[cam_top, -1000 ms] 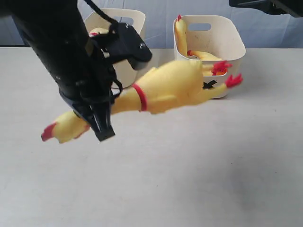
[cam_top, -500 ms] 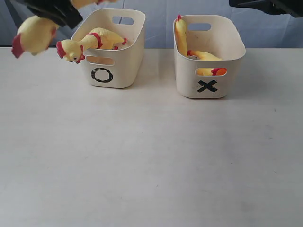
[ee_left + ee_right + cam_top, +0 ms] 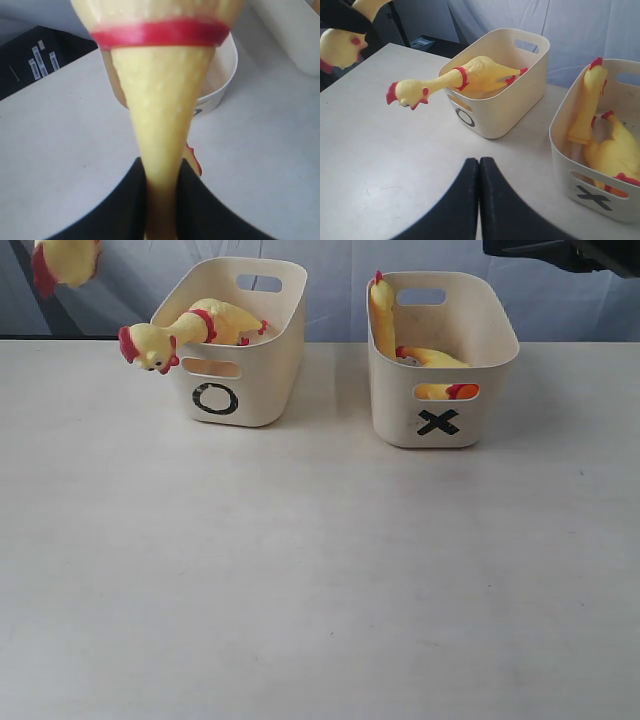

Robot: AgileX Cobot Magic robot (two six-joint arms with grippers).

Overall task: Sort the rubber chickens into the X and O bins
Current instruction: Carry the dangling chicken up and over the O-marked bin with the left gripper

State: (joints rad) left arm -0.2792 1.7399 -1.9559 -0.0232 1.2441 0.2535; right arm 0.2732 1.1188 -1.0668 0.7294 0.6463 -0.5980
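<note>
View: exterior
Held chicken (image 3: 62, 260): far-left top corner, high above the table (image 3: 320, 580). Only the head shows, red comb to the left.
O bin (image 3: 262, 380): far side of the table, left of centre, O mark on its near wall.
O-bin chicken (image 3: 205, 325): long axis runs left-right. Body lies in the bin; neck and head hang over the left rim, pointing left and slightly down.
X bin (image 3: 490, 370): right of the O bin, apart from it.
Upright chicken (image 3: 380, 315): stands on end against the X bin's far-left corner, red tip up.
Lying chicken (image 3: 435, 358): flat in the X bin; red shows through the near slot.
Surroundings: pale matte table, blue backdrop (image 3: 340, 300) behind.

View: left wrist
Left gripper (image 3: 161, 175): clamped tight on the held chicken's neck. Long axis runs straight out from the fingers, body beyond the red band (image 3: 160, 32).

View: right wrist
Right gripper (image 3: 479, 167): fingers pressed together, holding nothing, above the table, apart from both bins.
</note>
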